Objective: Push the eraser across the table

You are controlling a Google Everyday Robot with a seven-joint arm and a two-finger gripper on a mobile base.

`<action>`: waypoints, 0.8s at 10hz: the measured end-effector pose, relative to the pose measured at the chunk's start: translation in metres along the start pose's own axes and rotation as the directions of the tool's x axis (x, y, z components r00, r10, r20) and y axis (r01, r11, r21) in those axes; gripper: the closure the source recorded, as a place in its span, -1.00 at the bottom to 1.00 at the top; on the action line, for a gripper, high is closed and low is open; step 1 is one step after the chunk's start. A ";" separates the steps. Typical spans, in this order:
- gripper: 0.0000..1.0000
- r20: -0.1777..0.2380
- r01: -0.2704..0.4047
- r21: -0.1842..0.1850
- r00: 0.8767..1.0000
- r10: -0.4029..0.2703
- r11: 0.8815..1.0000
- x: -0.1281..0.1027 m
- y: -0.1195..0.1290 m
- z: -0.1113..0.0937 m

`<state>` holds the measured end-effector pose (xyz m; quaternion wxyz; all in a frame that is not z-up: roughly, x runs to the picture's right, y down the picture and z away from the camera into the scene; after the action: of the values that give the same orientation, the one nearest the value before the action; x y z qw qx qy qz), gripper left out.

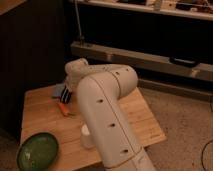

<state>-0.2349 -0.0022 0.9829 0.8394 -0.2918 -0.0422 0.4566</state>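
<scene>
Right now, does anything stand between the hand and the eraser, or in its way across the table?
The hand is in view left of the arm, near the eraser; that gap is unseen. A blue-grey block and a carrot lie close beside it.

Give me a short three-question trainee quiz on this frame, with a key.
1. True or false: the green bowl sits at the far right corner of the table.
2. The orange carrot lies: A) inside the bowl; B) on the table top, near the blue-grey block; C) on the floor.
3. Where is the gripper, and how do its jaws stand?

Key: 1. False; it is at the near left corner. 2. B. 3. Over the table's far left part, next to the block, in view left of the arm; jaws shut.
</scene>
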 end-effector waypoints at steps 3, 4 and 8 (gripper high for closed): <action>0.88 0.007 -0.031 -0.050 0.999 0.031 0.998 -0.001 0.007 0.000; 0.88 0.012 -0.040 -0.080 0.999 0.041 0.996 -0.002 0.015 -0.001; 0.88 0.010 -0.033 -0.154 0.999 0.035 0.988 -0.003 0.052 0.000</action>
<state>-0.2752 0.0168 0.9556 0.8062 -0.3534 -0.0774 0.4682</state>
